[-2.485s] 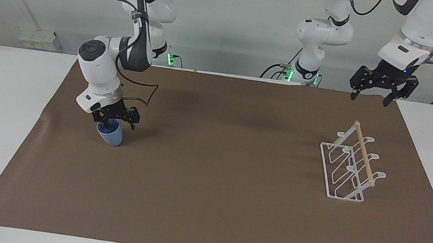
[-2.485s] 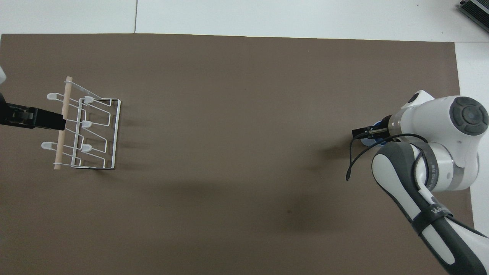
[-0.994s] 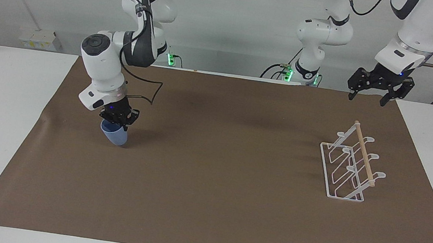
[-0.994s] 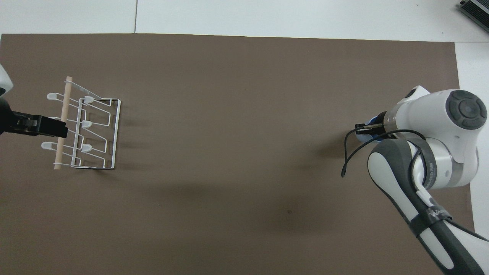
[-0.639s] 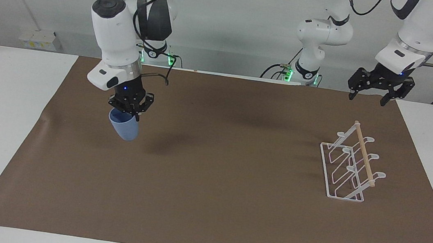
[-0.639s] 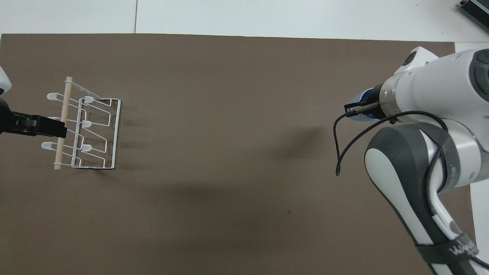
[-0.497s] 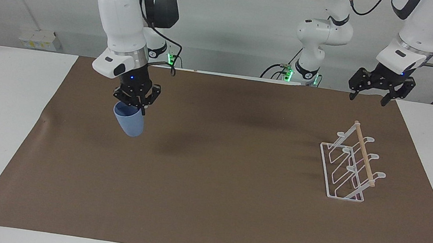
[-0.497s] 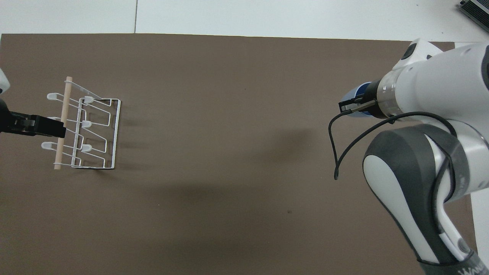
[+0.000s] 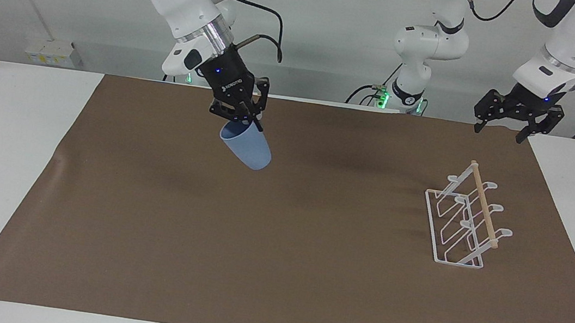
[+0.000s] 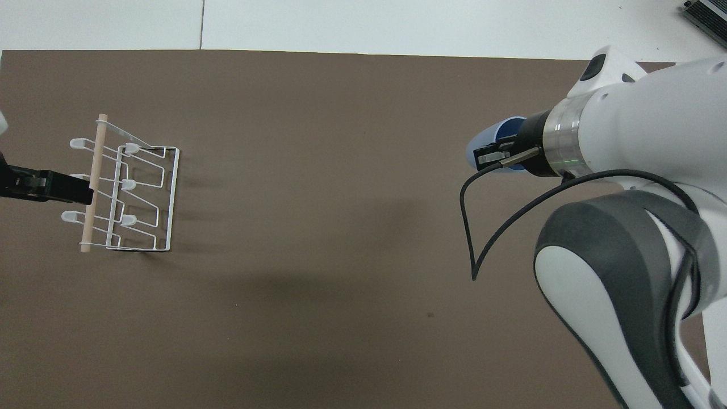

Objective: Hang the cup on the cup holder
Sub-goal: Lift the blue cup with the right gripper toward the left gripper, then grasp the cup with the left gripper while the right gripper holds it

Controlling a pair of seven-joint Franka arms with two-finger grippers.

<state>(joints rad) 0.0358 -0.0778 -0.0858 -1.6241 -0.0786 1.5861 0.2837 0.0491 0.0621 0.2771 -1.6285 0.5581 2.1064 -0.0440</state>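
Right gripper carries the cup by its rim, fingers pinched on the lip, high over the brown mat in the right arm's half of the table. The cup hangs tilted, its base pointing down and toward the left arm's end, its open mouth up against the gripper.

Biggest risk, as I judge it: a thin rim pinch on smooth tapered plastic may slip or let the cup swing during the long carry, since the cup holder stands well apart, at the left arm's end of the mat.

Next: the mouth faces upward, so the cup probably needs turning over before a prong can enter it. That turn could loosen the hold or leave the fingers blocking the opening.

Then the rack itself: it is light wire, so a mis-aimed push against a looped prong or the wooden dowel could shove or tip it.

Smallest: the left gripper waits with fingers spread, above the mat's edge by the rack; the two arms might crowd each other there.
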